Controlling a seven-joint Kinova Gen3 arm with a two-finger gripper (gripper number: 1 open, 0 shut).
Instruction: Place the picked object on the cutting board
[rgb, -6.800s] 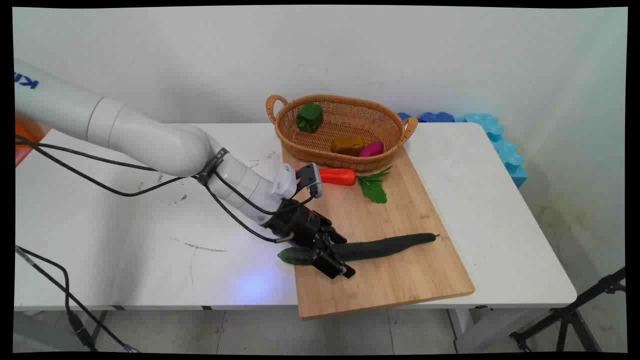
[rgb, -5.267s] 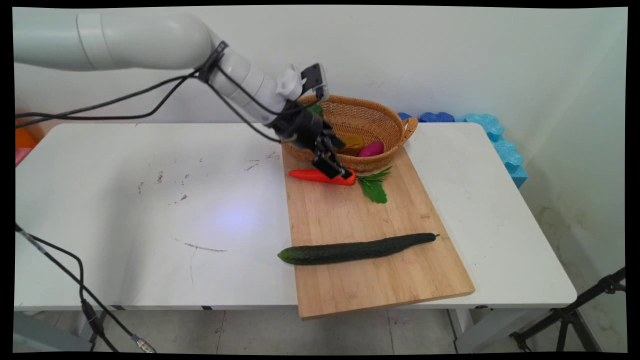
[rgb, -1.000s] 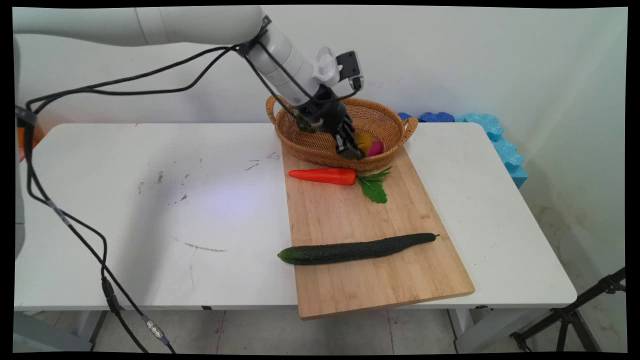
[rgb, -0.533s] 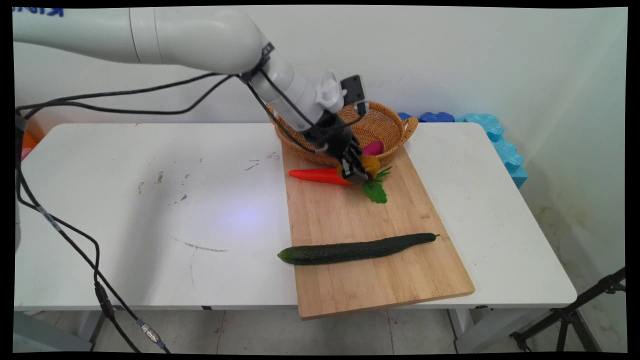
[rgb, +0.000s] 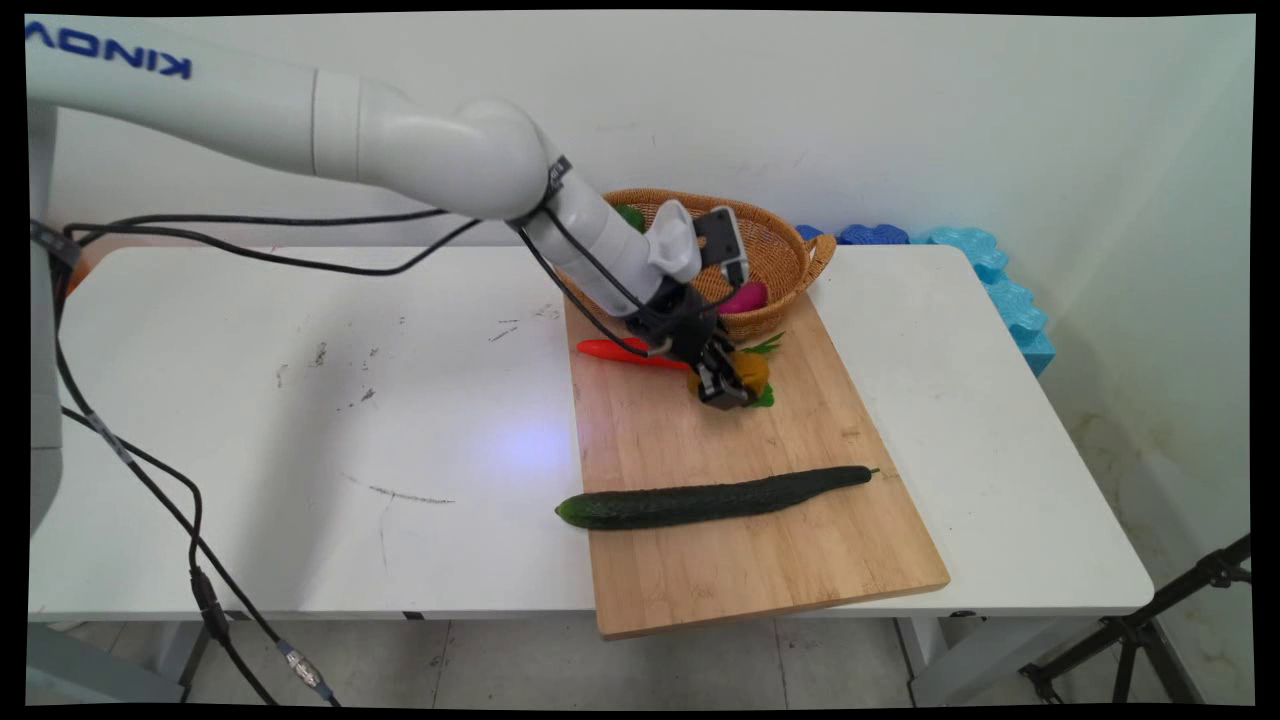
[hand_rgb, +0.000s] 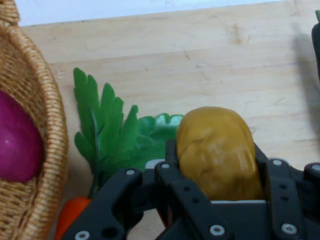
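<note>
The black two-finger claw (rgb: 727, 385) grips a lumpy brown potato (hand_rgb: 217, 155) above the carrot's green leaves (hand_rgb: 107, 130) on the wooden cutting board (rgb: 750, 560).

Layout around the claw over the board

The gripper (rgb: 728, 385) hangs above the far half of the cutting board (rgb: 800, 560), closed on the potato (hand_rgb: 217, 152), with the carrot's leaves (hand_rgb: 107, 130) right under and beside it. The carrot (rgb: 610, 350) lies to its left on the board. Behind it sits the basket (rgb: 790, 262), its near edge on the board's far end, with the round vegetable (rgb: 745, 297) and the pepper (rgb: 630, 214) inside. In front of it, well apart, the cucumber (rgb: 710, 498) lies across the board's near half. The board rests on the table (rgb: 300, 420).
</note>
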